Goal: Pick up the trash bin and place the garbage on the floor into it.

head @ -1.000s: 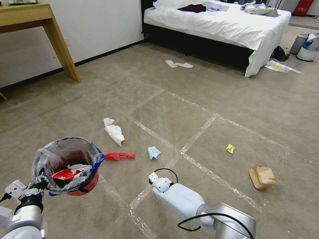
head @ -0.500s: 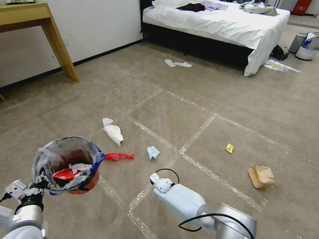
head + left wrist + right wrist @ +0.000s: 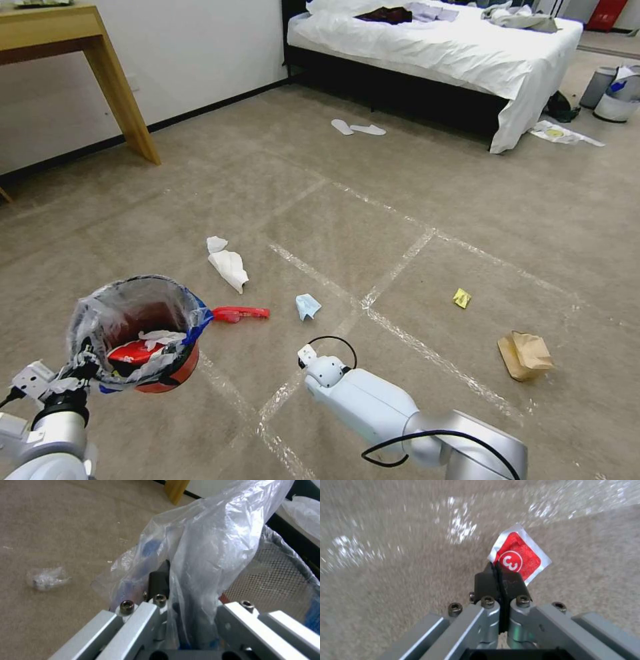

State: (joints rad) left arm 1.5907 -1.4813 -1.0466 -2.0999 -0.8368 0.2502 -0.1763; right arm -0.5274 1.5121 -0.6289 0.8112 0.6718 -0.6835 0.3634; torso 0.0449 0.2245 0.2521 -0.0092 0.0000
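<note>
On the near left, the left pincer (image 3: 186, 600) is clamped on the rim and crinkled clear liner of the trash bin (image 3: 143, 333), holding it up off the floor (image 3: 413, 200). The bin is small, round and red, its bag edged in blue, with a red wrapper and a white tissue already lying inside.

The right pincer (image 3: 500, 580) hangs low at the near middle, its tips pressed together on one small red card (image 3: 519, 558) with a white border and a round white mark.

On the beige carpet with its shiny tape grid I count six loose pieces: two white tissues (image 3: 227, 263) side by side left of centre, one long red wrapper (image 3: 241, 313) just right of the bin, one pale blue scrap (image 3: 307, 306) near it, one yellow wrapper (image 3: 461, 298) further right, and one brown paper bag (image 3: 525, 355) at the near right.
</note>
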